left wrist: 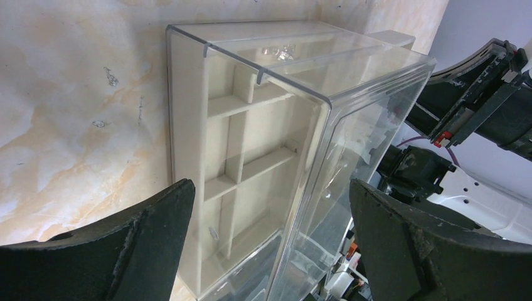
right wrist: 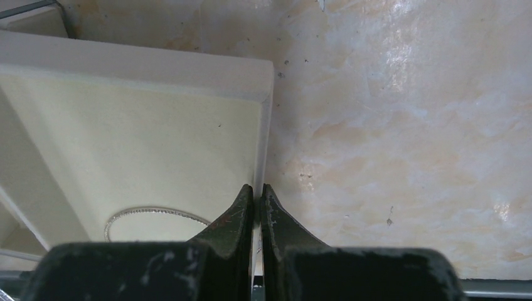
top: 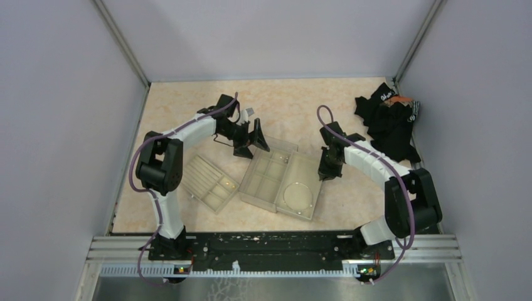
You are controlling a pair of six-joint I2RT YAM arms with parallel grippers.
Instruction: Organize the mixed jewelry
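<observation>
The left tool [top: 250, 141] hangs over the far left corner of the middle tray [top: 266, 182]. Its jaws are spread wide and hold nothing, and its wrist view looks down between two black fingers [left wrist: 138, 251] at the tray's dividers and clear lid [left wrist: 351, 81]. The right tool [right wrist: 257, 188] is drawn narrow, its tips pinching the tray's right-hand wall [right wrist: 265, 125]. The thin silvery loop [right wrist: 157, 212] lies flat in the tray's large compartment, just beside those tips. What may be a tiny pale piece [left wrist: 213, 233] sits in a small compartment (too small to make out well). A second tray [top: 207, 182] lies on the table [top: 188, 113] near the left arm. A black cloth heap [top: 389, 125] sits at the far right.
</observation>
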